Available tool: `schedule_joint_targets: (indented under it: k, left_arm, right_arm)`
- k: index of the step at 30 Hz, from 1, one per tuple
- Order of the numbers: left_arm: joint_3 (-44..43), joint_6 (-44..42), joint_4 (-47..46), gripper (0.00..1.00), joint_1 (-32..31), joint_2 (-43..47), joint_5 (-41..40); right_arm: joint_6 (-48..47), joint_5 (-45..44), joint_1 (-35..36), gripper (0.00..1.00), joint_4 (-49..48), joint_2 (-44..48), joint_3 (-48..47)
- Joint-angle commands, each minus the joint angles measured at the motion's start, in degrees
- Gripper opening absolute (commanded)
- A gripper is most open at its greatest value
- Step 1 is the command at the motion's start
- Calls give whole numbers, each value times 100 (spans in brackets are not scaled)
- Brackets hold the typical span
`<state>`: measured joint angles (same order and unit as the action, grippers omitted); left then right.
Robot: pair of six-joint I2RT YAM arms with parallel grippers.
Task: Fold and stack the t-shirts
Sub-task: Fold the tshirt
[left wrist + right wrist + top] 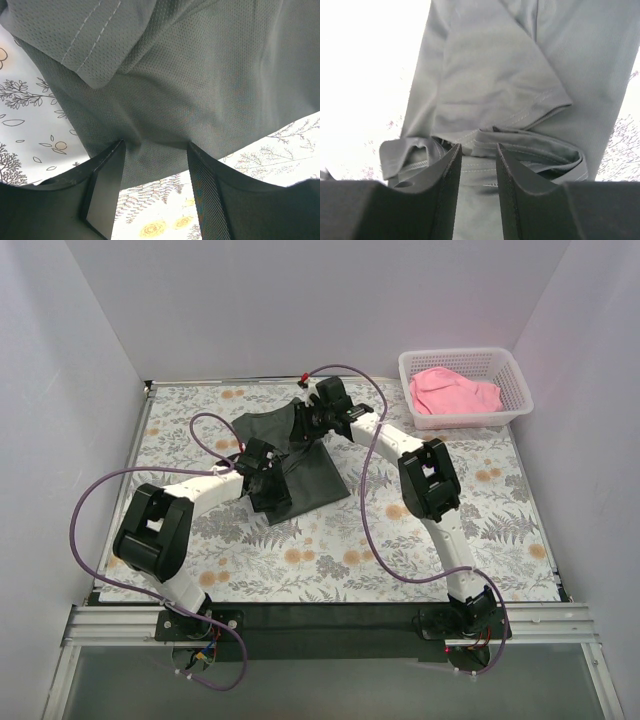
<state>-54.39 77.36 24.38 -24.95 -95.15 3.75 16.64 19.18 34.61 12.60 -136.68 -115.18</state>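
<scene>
Nearest me, the two arms rise from the near edge of the table [330,550], which carries a floral cloth; the left tool [156,145] reaches to the near left corner of the dark charcoal t-shirt [320,472], its jaws about half open, the tips just touching the shirt's lower edge with the flowered cloth showing in the gap between them; the shirt lies partly folded around the middle of the table, a stitched sleeve hem turned over on top; beyond it the right tool [479,147] meets the shirt's far side, where the cloth looks raised, its jaws only a little apart with bunched, seamed fabric running between them, though I cannot tell whether they truly pinch it; farthest off, at the far right corner, the white mesh basket [470,421] holds the crumpled pink t-shirt [455,390].
</scene>
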Motion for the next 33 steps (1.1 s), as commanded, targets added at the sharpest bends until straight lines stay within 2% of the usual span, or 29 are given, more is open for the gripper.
schedule_joint_targets:
  k: [1,6,10,17,24,33]
  left_arm:
    - [-167,-19,181,50,-54,-65,-163]
    - [-546,-107,400,49,-63,-126,-515]
    - [-783,-160,480,48,-54,-196,-656]
    - [-1065,-257,541,47,-45,-398,-1025]
    - [-1275,-362,541,46,-36,-680,-1446]
    - [-1706,-485,585,45,51,-917,-1895]
  right_arm:
    - [120,-55,-86,35,-153,53,-269]
    - [-12,-20,-86,36,-240,1107,854]
    - [14,208,-95,35,-354,1933,2407]
    - [67,262,-86,31,-785,3015,4413]
    - [14,227,-95,23,-1093,3113,5250]
    - [-118,68,-104,15,-1155,2946,5550]
